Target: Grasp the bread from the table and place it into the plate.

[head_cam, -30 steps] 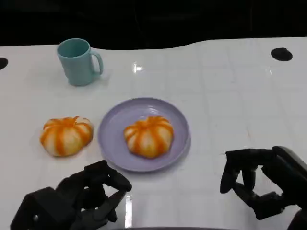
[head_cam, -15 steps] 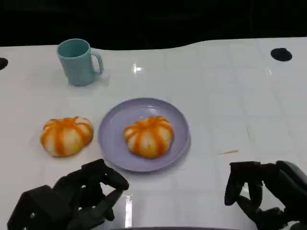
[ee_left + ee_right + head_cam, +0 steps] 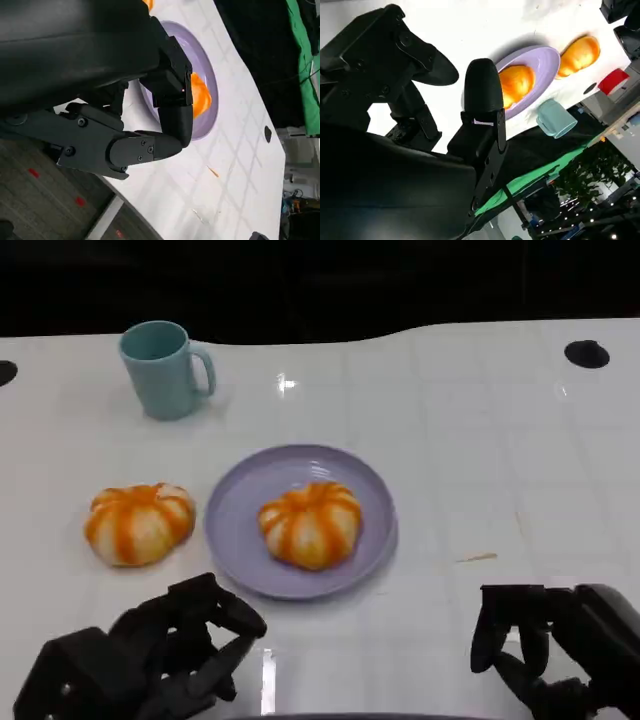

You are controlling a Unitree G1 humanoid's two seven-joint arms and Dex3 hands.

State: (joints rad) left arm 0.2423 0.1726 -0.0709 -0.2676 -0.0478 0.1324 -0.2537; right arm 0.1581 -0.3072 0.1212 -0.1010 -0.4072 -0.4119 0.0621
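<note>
One orange-and-white striped bread (image 3: 310, 523) lies on the lilac plate (image 3: 232, 530), a little right of the plate's middle. The same bread (image 3: 516, 82) and plate (image 3: 547, 65) show in the right wrist view. A second bread of the same kind (image 3: 138, 523) sits on the table just left of the plate. My left hand (image 3: 160, 660) hovers at the near edge, below that second bread, with its fingers loosely bent and nothing in them. At the lower right my right hand (image 3: 550, 655) is also free, fingers apart, well clear of the plate.
A teal mug (image 3: 165, 368) stands at the back left. A small tan sliver (image 3: 477, 558) lies right of the plate. Black round holes (image 3: 587, 353) mark the table's far corners. The white table ends at a dark back edge.
My right hand has drawn back from the plate toward the near edge. The left hand has barely moved. Both breads, the plate and the mug have stayed put.
</note>
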